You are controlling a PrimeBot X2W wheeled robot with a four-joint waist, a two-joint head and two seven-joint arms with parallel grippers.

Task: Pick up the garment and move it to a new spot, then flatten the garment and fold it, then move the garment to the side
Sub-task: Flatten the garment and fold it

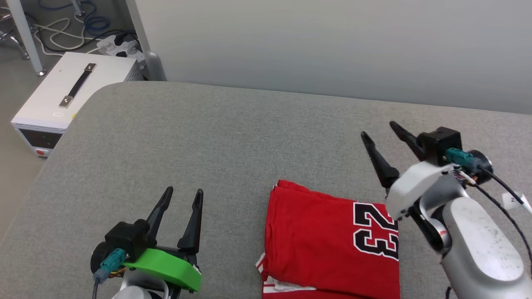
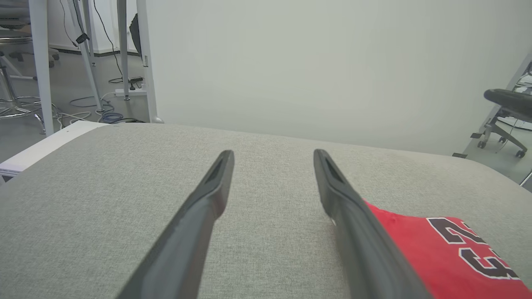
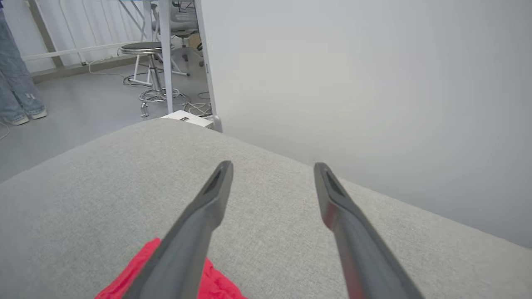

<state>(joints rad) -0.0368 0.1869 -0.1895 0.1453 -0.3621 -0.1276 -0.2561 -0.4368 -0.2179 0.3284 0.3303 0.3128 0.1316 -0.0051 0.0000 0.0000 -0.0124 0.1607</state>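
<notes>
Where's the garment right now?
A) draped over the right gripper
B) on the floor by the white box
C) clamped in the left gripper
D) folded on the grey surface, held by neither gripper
D: the garment lies folded on the grey surface, while the left gripper and the right gripper both stand open and empty.

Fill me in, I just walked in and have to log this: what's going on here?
A two-armed robot is handling a red garment, now lying folded on the grey padded surface, 23 print up. Nothing holds it: the left gripper and right gripper both stand open, one on either side.
</notes>
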